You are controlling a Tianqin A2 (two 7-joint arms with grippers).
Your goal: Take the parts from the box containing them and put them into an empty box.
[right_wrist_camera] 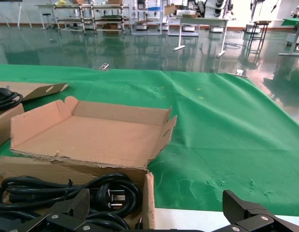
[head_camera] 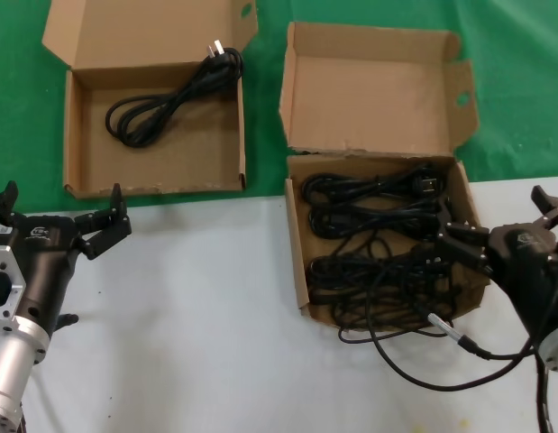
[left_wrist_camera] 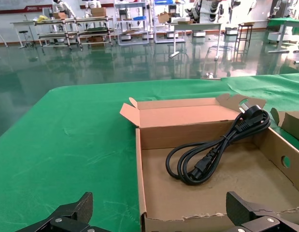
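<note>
Several power cords [head_camera: 373, 234] lie tangled in the squarish box [head_camera: 299, 244]; soft, floppy, best pinched mid-bundle. Right end effector [head_camera: 459, 245] hovers spread over them; left end effector [head_camera: 58, 212] waits spread.

no readable text, labels, brands, numbers or signs anywhere

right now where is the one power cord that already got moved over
In the head view the looped black rubber power cord lies inside the wide shallow brown cardboard box on the robot's left, its plug toward the lid.
</note>
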